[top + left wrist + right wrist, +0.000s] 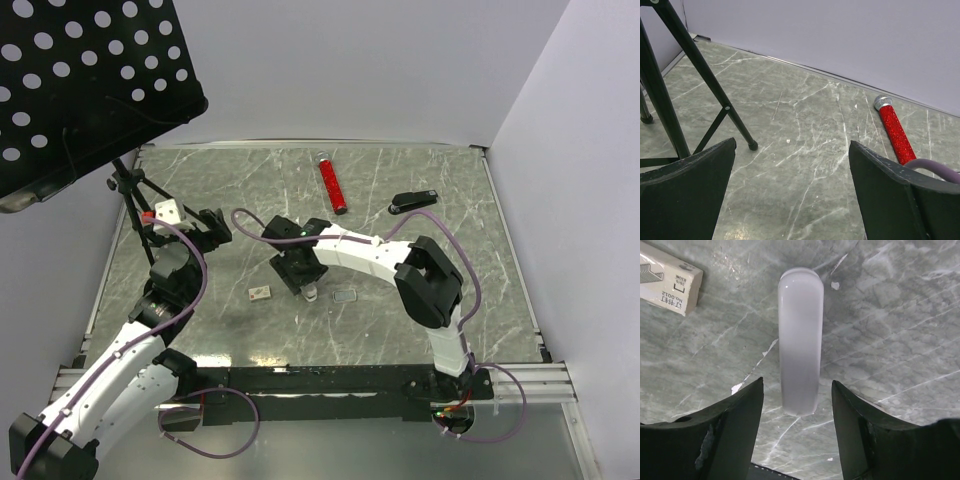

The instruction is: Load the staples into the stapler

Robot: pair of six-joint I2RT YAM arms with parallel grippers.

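Fingers of the right gripper are parted either side of a pale rounded bar, which is not clamped. The left gripper is spread wide and empty. The staples lie just left of the right gripper and the stapler lies far right, so loading is judged not yet begun.

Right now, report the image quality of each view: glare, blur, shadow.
Top external: evenly lit and sharp, with a paler sheen on the table near its front edge. Left wrist: the dark jaws are soft in the foreground, the red tube sparkles, and a glare patch sits on the table at the bottom. Right wrist: the pale cylinder looks soft-edged, while the print on the box is readable.
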